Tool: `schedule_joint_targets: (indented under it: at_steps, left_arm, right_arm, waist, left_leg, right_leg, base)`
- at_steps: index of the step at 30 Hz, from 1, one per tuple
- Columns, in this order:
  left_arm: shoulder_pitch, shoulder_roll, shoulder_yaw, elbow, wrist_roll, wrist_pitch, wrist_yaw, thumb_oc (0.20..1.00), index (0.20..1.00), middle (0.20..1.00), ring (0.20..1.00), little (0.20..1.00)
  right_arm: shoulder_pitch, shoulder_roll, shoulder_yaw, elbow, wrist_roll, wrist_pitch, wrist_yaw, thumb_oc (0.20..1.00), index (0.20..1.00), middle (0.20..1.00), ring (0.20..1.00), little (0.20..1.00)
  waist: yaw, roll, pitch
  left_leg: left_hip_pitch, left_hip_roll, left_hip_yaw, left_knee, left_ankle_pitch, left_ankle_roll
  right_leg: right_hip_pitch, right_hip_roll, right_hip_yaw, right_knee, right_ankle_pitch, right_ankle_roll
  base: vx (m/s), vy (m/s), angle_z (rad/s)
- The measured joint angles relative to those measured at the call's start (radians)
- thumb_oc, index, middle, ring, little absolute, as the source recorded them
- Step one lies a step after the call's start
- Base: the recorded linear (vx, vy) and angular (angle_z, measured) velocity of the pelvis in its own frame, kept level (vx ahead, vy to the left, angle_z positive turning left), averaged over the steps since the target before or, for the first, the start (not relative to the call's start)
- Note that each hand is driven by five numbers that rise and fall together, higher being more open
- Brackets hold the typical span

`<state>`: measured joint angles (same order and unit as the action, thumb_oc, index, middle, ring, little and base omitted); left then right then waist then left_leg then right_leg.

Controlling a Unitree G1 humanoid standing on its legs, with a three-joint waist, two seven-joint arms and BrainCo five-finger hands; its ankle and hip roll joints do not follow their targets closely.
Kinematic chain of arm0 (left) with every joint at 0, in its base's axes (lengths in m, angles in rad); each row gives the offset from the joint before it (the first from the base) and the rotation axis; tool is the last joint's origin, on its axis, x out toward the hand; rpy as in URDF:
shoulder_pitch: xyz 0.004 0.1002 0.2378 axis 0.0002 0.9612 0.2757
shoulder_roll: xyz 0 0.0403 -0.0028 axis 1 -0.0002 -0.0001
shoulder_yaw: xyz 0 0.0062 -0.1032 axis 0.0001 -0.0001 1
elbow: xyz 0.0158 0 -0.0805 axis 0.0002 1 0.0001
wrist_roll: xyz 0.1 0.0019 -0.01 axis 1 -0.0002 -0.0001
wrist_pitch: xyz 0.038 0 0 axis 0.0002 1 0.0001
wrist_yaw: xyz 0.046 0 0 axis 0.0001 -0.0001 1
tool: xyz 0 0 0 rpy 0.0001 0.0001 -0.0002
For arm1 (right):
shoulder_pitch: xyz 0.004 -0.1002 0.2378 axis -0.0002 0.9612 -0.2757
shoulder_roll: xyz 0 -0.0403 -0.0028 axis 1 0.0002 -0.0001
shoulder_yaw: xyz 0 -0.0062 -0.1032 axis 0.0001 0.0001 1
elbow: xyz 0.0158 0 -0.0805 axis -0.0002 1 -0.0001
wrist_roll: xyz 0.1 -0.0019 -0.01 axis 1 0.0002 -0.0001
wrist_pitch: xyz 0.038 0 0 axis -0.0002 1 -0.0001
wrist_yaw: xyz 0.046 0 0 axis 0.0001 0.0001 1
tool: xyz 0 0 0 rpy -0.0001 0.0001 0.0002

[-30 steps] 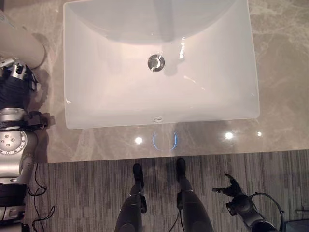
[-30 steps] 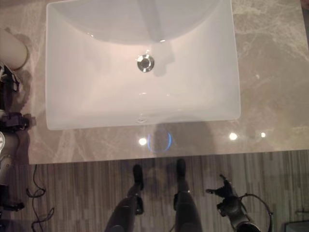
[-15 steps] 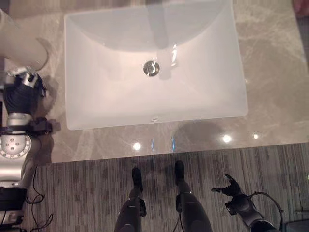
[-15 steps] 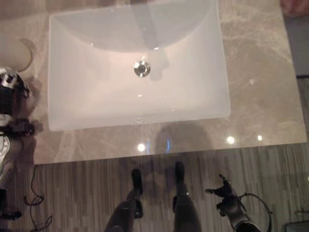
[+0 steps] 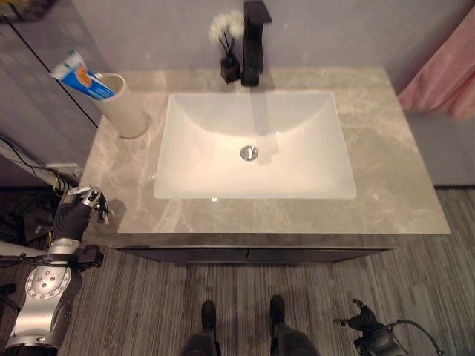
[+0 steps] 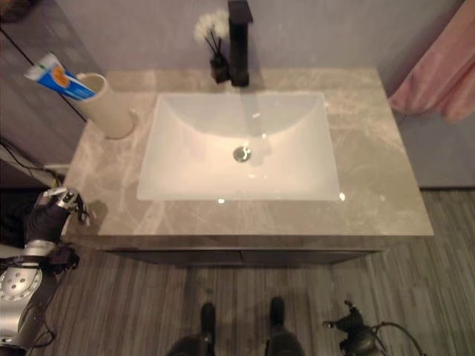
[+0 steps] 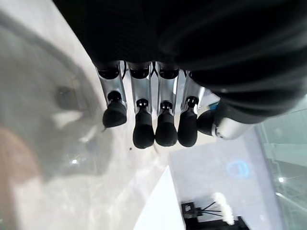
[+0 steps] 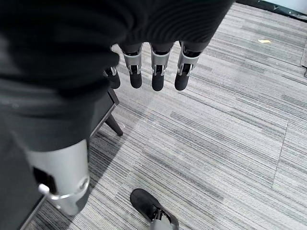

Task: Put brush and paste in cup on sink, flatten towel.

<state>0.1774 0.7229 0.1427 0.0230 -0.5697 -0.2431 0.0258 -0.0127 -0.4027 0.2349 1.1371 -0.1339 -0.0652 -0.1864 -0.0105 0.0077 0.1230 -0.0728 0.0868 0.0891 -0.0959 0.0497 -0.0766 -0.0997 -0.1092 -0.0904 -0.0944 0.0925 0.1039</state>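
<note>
A beige cup (image 5: 129, 113) stands on the counter at the sink's back left corner, and a blue and white toothpaste tube (image 5: 80, 76) leans out of it to the left. A pink towel (image 5: 445, 74) hangs at the far right, past the counter's end. My left hand (image 5: 76, 213) hovers at the counter's front left corner, well short of the cup; its fingers (image 7: 144, 129) are closed and hold nothing. My right hand (image 5: 365, 324) hangs low over the floor at the lower right, with its fingers (image 8: 160, 72) open and empty.
The white sink basin (image 5: 223, 167) is set in the middle of a grey marble counter (image 5: 393, 170). A black faucet (image 5: 254, 41) and a small dark diffuser with white flowers (image 5: 228, 53) stand behind the basin. Striped carpet (image 8: 216, 143) covers the floor in front.
The camera has pulled back and tilted up, so the cup, faucet and towel have come into view. My left hand has drawn back from beside the cup to the counter's front corner.
</note>
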Motion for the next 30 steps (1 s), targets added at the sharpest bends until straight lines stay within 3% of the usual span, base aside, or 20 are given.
schedule_joint_targets:
  at_steps: [10, 17, 19, 21, 23, 26, 28, 29, 30]
  left_arm:
    - [0.063, -0.061, 0.009, -0.005, 0.0, 0.003, -0.045, 0.2, 0.2, 0.2, 0.2, 0.2]
    - [0.079, -0.061, 0.011, -0.037, 0.0, 0.004, -0.056, 0.2, 0.2, 0.2, 0.2, 0.2]
    - [0.106, -0.059, 0.01, -0.042, 0.001, 0.004, -0.066, 0.2, 0.2, 0.2, 0.2, 0.2]
    - [0.111, -0.058, 0.009, -0.041, 0.0, 0.005, -0.072, 0.2, 0.2, 0.2, 0.2, 0.2]
    - [0.111, -0.056, 0.012, -0.041, 0.0, 0.004, -0.073, 0.2, 0.2, 0.2, 0.2, 0.2]
    - [0.109, -0.05, 0.011, -0.041, 0.001, 0.004, -0.071, 0.2, 0.2, 0.2, 0.2, 0.2]
    - [0.079, -0.07, -0.001, -0.032, 0.001, 0.005, -0.069, 0.2, 0.2, 0.2, 0.2, 0.2]
    - [0.057, -0.072, -0.011, -0.034, 0.003, 0.005, -0.07, 0.2, 0.2, 0.2, 0.2, 0.2]
    - [0.042, -0.07, -0.008, -0.033, 0.003, 0.004, -0.067, 0.2, 0.2, 0.2, 0.2, 0.2]
  right_arm:
    - [0.092, 0.014, -0.05, -0.054, 0.0, -0.002, 0.031, 1.0, 1.0, 1.0, 1.0, 1.0]
    - [0.084, 0.027, -0.055, -0.055, -0.002, -0.002, 0.038, 1.0, 1.0, 1.0, 1.0, 1.0]
    - [0.078, 0.032, -0.055, -0.06, -0.003, -0.004, 0.039, 1.0, 1.0, 1.0, 1.0, 1.0]
    - [0.086, 0.035, -0.052, -0.067, -0.001, -0.005, 0.039, 1.0, 1.0, 1.0, 1.0, 1.0]
    - [0.101, 0.043, -0.04, -0.07, 0.001, -0.011, 0.04, 1.0, 1.0, 1.0, 1.0, 1.0]
    - [0.109, 0.044, -0.028, -0.067, 0.002, -0.02, 0.039, 1.0, 1.0, 1.0, 1.0, 1.0]
    - [0.109, 0.023, -0.029, -0.072, 0.002, -0.022, 0.039, 1.0, 1.0, 1.0, 1.0, 1.0]
    - [0.098, 0.001, -0.029, -0.079, 0.001, -0.022, 0.039, 1.0, 1.0, 1.0, 1.0, 1.0]
    - [0.1, -0.011, -0.028, -0.085, 0.001, -0.023, 0.04, 1.0, 1.0, 1.0, 1.0, 1.0]
  waist:
    - [-0.002, -0.008, -0.096]
    - [-0.001, -0.04, -0.115]
    - [-0.001, -0.036, -0.109]
    - [-0.005, -0.03, -0.105]
    - [-0.004, -0.046, -0.105]
    - [-0.01, -0.068, -0.098]
    - [-0.025, -0.044, -0.056]
    - [-0.045, -0.003, -0.006]
    - [-0.062, 0.001, 0.011]
  left_leg:
    - [0.074, -0.045, 0.002, -0.001, -0.021, 0.031]
    - [0.102, -0.099, 0.023, -0.002, -0.036, 0.059]
    - [0.108, -0.105, 0.033, -0.002, -0.043, 0.073]
    - [0.107, -0.111, 0.033, -0.002, -0.044, 0.081]
    - [0.107, -0.121, 0.034, -0.002, -0.042, 0.087]
    - [0.105, -0.117, 0.026, -0.002, -0.038, 0.091]
    - [0.121, -0.094, -0.019, 0.001, -0.033, 0.091]
    - [0.14, -0.072, -0.064, 0.009, -0.031, 0.098]
    - [0.137, -0.062, -0.081, 0.026, -0.036, 0.09]
  right_leg:
    - [0.072, -0.043, 0.002, 0.008, -0.01, 0.027]
    - [0.086, -0.09, 0.029, 0.011, 0.003, 0.05]
    - [0.076, -0.099, 0.034, 0.047, 0.005, 0.05]
    - [0.046, -0.096, 0.076, 0.09, -0.007, 0.041]
    - [0.019, -0.098, 0.138, 0.12, -0.044, 0.038]
    - [0.019, -0.096, 0.16, 0.124, -0.063, 0.077]
    - [0.01, -0.078, 0.145, 0.213, -0.07, 0.097]
    - [-0.034, -0.05, 0.139, 0.325, -0.129, 0.127]
    - [-0.044, -0.024, 0.179, 0.291, -0.145, 0.12]
  base:
    - [0.0, 0.13, 0.0]
    - [-0.04, 0.151, -0.07]
    - [-0.02, 0.157, -0.17]
    - [0.05, 0.147, -0.08]
    - [0.05, 0.074, -0.03]
    - [0.11, -0.011, 0.01]
    - [0.21, -0.04, 0.37]
    - [0.24, -0.073, 0.65]
    - [0.23, -0.087, 0.71]
